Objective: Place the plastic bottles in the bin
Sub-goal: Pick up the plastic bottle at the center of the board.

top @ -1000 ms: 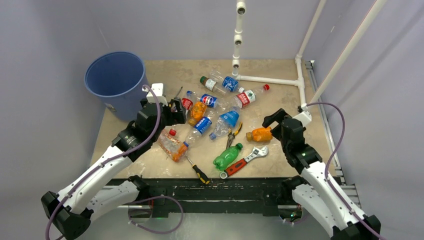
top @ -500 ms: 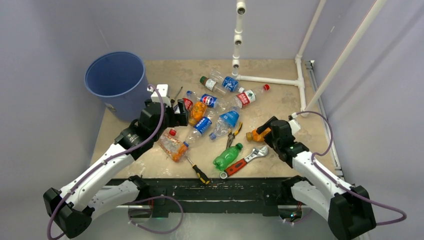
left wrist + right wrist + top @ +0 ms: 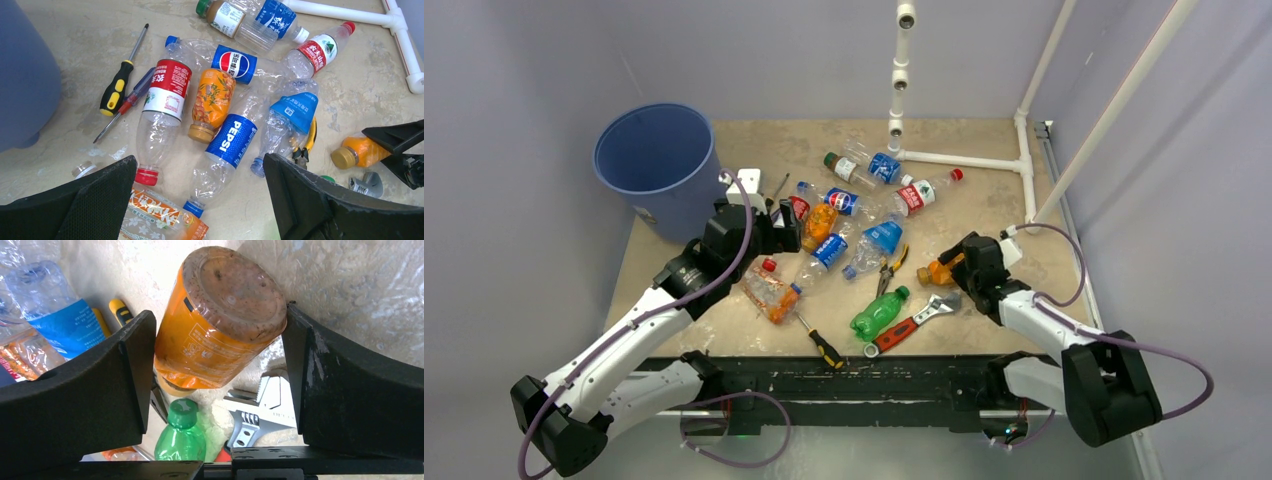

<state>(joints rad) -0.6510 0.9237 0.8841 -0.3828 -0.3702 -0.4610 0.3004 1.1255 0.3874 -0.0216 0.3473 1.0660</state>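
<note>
Sorting is barely getting under way. The blue bin [image 3: 669, 205] is standing at the far left corner of the table [image 3: 984, 200] with no bottle showing inside it. Every plastic bottle in view is lying on the tabletop, most of them heaped at the centre among a yellow-handled screwdriver [image 3: 117, 90], pliers [image 3: 886, 272] and a wrench [image 3: 914, 322].

The right gripper [image 3: 217, 325] is straddling a small orange bottle [image 3: 220, 320] at the right of the heap, just far of the wrench. Its fingers are sitting close against either side of the bottle. Whether they are squeezing it cannot be told, and the bottle is resting on the table.

The left gripper [image 3: 199, 165] is hovering empty, jaws wide apart, over a Pepsi bottle [image 3: 230, 137] and a red-labelled bottle [image 3: 167, 92], near the bin.

By this showing the whole job is lying ahead. Roughly ten bottles, the green bottle [image 3: 879, 312] towards the near edge among them, are waiting to be carried across to the left.
</note>
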